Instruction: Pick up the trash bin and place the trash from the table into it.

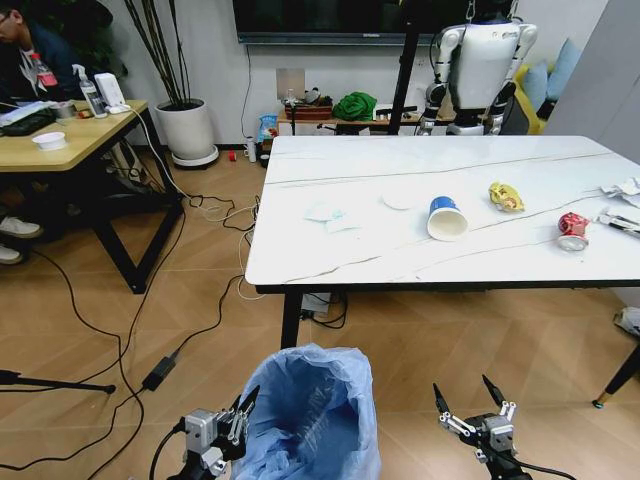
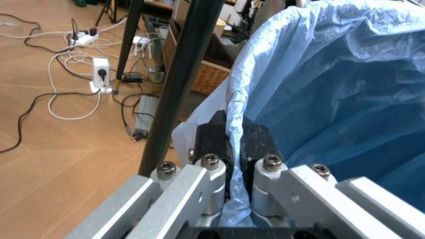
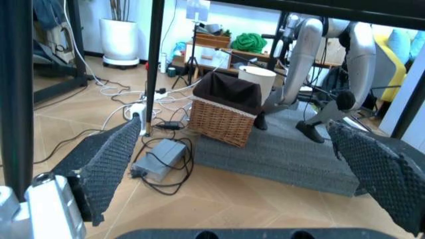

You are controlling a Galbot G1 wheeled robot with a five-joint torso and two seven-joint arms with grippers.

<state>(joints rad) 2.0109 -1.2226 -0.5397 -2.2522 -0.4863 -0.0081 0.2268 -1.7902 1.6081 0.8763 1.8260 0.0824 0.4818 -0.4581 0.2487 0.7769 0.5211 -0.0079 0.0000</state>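
No brand or writing can be read on any of the litter or on the bin.

Nearest, the left pincer (image 1: 243, 408) is closed on the rim of the trash bin (image 1: 312, 415); in the left wrist view its two dark fingers (image 2: 212, 142) pinch a fold of the crinkly blue bag (image 2: 332, 99) between them. The bin is just to that pincer's right, between the two pincers, held up above the wooden floor (image 1: 180, 290) in front of the worktop (image 1: 400, 170). The right pincer (image 1: 468, 395) hangs free on the bin's other side, spread wide with nothing in it; its ribbed pads (image 3: 109, 162) stand well apart in the right wrist view.

Beyond both pincers, the worktop's dark front edge and a slim black leg (image 1: 290, 320) stand between them and the litter. On the marble top lie white tissues (image 1: 330, 215), a white lid (image 1: 400, 197), a blue-and-white paper cup (image 1: 446, 218) on its side, a crumpled yellow wrapper (image 1: 505, 197), a crushed red can (image 1: 573, 230) and paper scraps (image 1: 622, 205) at the far right edge.

Under the worktop, past the right pincer, a power brick (image 3: 159, 157) with cables, a wicker basket (image 3: 222, 117) and a cream-white round bin (image 3: 256, 79) are seen. Cables (image 1: 130, 330) trail over the floor left of the left pincer. Farther off stand a light wooden desk (image 1: 70, 135), a white planter (image 1: 186, 130) and a white humanoid robot (image 1: 480, 65) by the wall.
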